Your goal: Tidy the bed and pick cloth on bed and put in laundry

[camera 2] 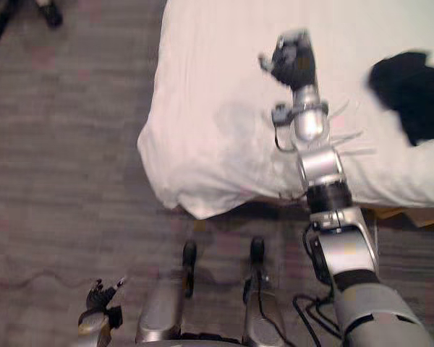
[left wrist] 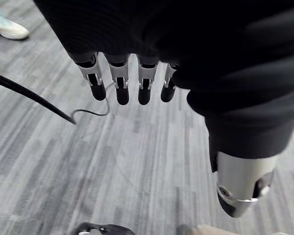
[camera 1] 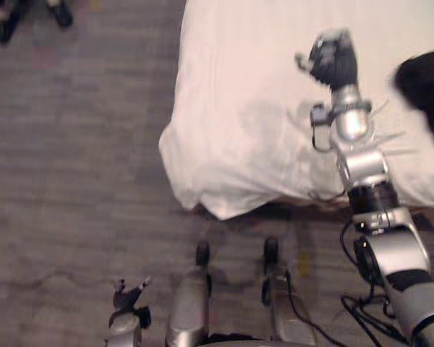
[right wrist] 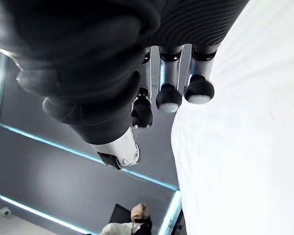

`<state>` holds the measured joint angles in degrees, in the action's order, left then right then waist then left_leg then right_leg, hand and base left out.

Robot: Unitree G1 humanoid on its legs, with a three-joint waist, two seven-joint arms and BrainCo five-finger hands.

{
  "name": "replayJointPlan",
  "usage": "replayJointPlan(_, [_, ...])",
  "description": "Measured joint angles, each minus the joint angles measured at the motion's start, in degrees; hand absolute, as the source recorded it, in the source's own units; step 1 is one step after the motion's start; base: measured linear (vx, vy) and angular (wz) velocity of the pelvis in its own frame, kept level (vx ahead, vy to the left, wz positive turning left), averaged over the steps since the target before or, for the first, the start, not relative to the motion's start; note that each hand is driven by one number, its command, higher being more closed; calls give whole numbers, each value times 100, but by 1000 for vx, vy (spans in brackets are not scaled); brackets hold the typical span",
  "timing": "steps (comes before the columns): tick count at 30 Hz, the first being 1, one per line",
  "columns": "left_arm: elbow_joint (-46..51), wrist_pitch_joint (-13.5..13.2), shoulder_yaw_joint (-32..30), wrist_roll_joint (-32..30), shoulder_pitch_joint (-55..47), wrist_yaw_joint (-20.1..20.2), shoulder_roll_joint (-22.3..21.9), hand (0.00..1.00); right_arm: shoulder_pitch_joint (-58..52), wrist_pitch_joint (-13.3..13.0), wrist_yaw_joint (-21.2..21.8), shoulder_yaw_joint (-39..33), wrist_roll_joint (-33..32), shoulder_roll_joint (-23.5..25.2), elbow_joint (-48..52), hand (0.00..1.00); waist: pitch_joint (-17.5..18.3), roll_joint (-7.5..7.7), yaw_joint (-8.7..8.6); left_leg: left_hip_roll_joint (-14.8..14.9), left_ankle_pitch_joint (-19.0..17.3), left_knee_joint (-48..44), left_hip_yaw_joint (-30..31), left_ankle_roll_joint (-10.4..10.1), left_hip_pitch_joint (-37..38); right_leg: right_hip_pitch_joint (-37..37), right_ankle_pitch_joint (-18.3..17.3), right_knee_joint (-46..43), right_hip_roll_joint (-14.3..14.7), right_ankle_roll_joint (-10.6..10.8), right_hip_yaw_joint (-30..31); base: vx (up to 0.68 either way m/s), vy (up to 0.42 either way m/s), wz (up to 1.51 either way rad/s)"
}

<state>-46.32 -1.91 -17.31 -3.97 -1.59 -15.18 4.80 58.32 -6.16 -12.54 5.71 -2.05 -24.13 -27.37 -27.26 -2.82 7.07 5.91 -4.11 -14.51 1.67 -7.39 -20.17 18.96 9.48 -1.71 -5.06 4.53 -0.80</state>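
Cloth, black and crumpled, lies on the white bed toward its right side. Right hand hangs above the sheet, left of the cloth and apart from it, fingers curled nearly shut, holding nothing. Left hand hangs low over the grey striped floor, fingers straight, empty. A person's shoes stand on the floor beyond.

Dim soft light, washed-out white bed

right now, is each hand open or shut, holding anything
Left hand: open, empty, over the floor.
Right hand: nearly shut, empty, above the bed.
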Motion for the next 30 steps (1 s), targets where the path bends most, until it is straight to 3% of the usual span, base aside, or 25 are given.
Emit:
replayJointPlan(4, [-435,-72,663,116,644,-102,-43,0,89,11,-186,112,-136,38,-906,100,-139,-177,182,-19,81,-346,213,13,-892,696,83,-133,4,11,-104,-70,13,32])
replayJointPlan(5, [-487,-129,795,177,836,-144,-100,0,106,-226,-383,21,-142,99,-756,100,-180,-248,198,-26,73,-503,274,22,-1218,974,75,-270,4,16,-150,-82,18,17])
replayJointPlan(8, [-458,-180,778,348,1083,-183,-256,0,12,-362,-467,-116,-329,315,-322,100,-199,-262,180,47,-87,-970,278,55,-1656,1469,-148,-848,-9,13,-113,-85,21,-1])
replayJointPlan(12, [-313,-167,764,348,1075,-251,-285,0,-682,-426,-453,193,-652,904,288,100,-199,-262,170,113,-298,-1185,256,61,-1566,1527,-526,-1431,-3,-16,-146,-57,-32,-4])
replayJointPlan(16, [-198,-123,765,336,1065,-256,-321,0,-1413,-442,25,1729,-839,1753,655,100,-193,-251,137,236,-212,-779,52,-46,-1141,1292,-614,-1416,-6,-43,-229,-4,-83,1])
replayJointPlan(18, [-200,-114,805,331,1066,-249,-377,0,-1857,-214,417,2422,-1206,2115,589,100,-190,-243,151,271,-41,-445,30,-65,-758,1011,-683,-1411,-18,-114,-285,86,-97,19])
replayJointPlan(19, [-209,-100,828,324,1062,-240,-401,0,-2142,-152,666,2933,-1462,2333,592,100,-177,-218,154,294,48,-227,30,-117,-484,817,-760,-1425,-18,-151,-358,97,-70,14])
replayJointPlan(22, [-256,-53,847,280,1010,-215,-357,0,-2223,-130,1169,3334,-2005,2655,730,100,-130,-55,140,289,201,142,-9,-155,100,452,-885,-1475,-6,-181,-375,118,-52,1])
replayJointPlan(26, [-263,-41,1061,184,739,-95,-171,0,-2029,-292,1238,2671,-2211,2642,1126,100,64,304,-30,285,193,268,-246,-140,657,68,-916,-1433,21,-172,-213,50,11,-26])
replayJointPlan(30, [-273,-35,1192,153,721,28,-106,0,-1913,-460,1087,1824,-2195,2418,1216,100,134,411,-163,253,164,255,-420,-102,801,-12,-858,-1368,14,-128,-37,-48,31,-28])
